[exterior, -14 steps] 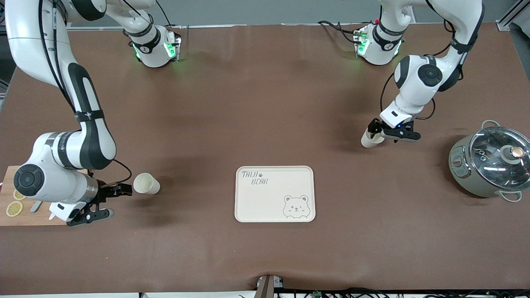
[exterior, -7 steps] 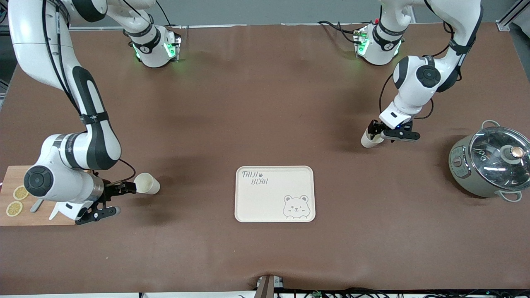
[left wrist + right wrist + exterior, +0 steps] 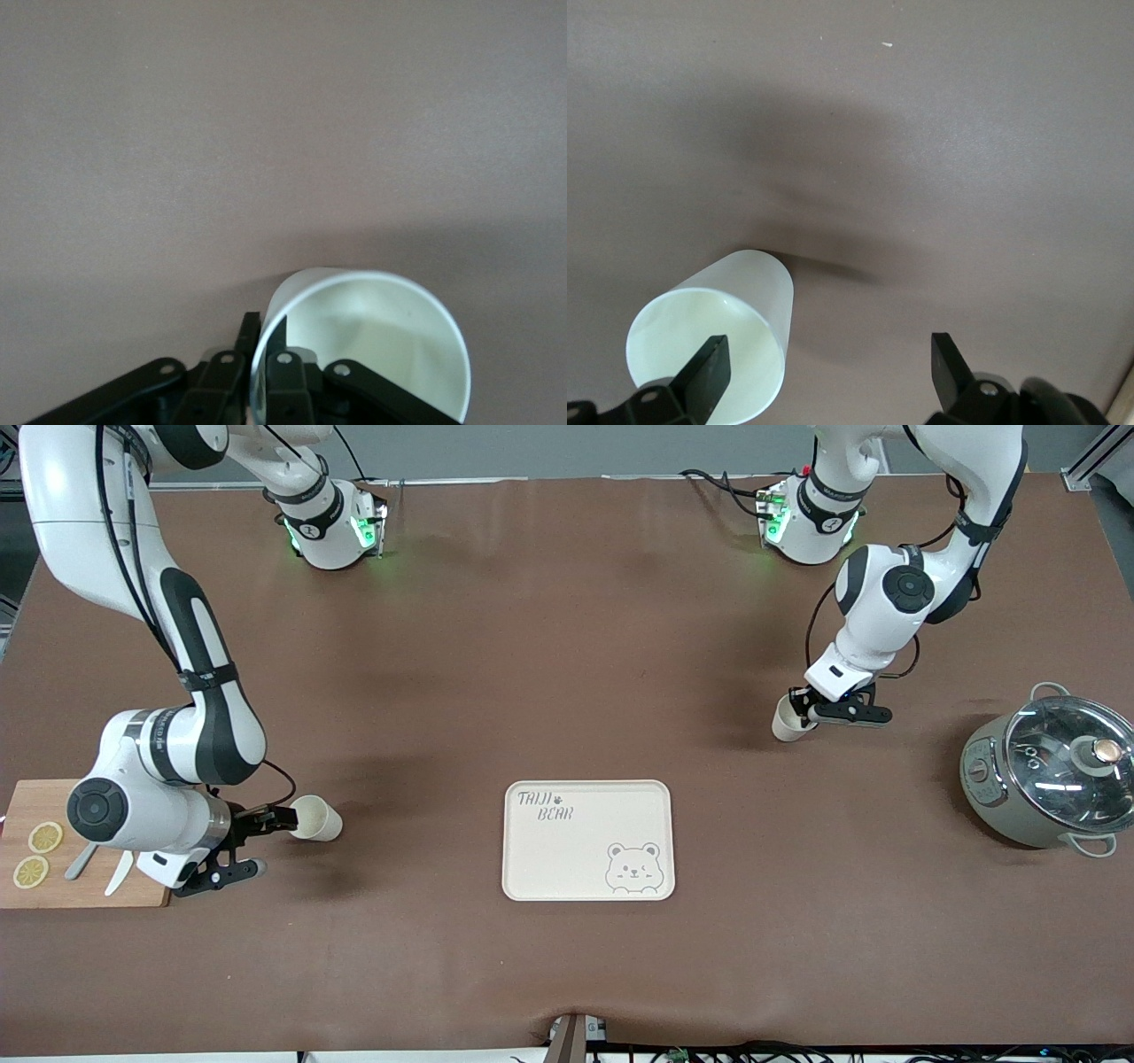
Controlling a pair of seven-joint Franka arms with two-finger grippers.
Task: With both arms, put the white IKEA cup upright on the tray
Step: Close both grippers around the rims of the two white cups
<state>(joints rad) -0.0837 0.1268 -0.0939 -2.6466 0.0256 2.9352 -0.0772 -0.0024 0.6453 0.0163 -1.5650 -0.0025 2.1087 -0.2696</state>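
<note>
A: Start nearest the front camera. What's there?

B: The flat cream rectangular tray (image 3: 588, 841) with the bear drawing, nothing on it. A little farther, toward the right arm's end, a white tapered cup (image 3: 315, 818) lies on its side on the brown table (image 3: 567, 646), mouth toward the right gripper (image 3: 237, 845). That gripper's jaws stand wide, one finger (image 3: 709, 370) at the cup's rim, the other well clear; nothing gripped.

A: And farther off?

B: Toward the left arm's end, a second white cup (image 3: 788, 721), farther from the camera than the tray. The left gripper (image 3: 813, 707) has pinched its fingers (image 3: 285, 372) shut on that cup's wall at the rim.

A: So which step?

B: The grasp, I'd judge: one cup taken, one about to be.

A: Next?

B: Probably the right jaws close on the rim. Then each cup needs lifting, turning mouth-up, and carrying over the tray. Thin rim grips may slip while turning.
</note>
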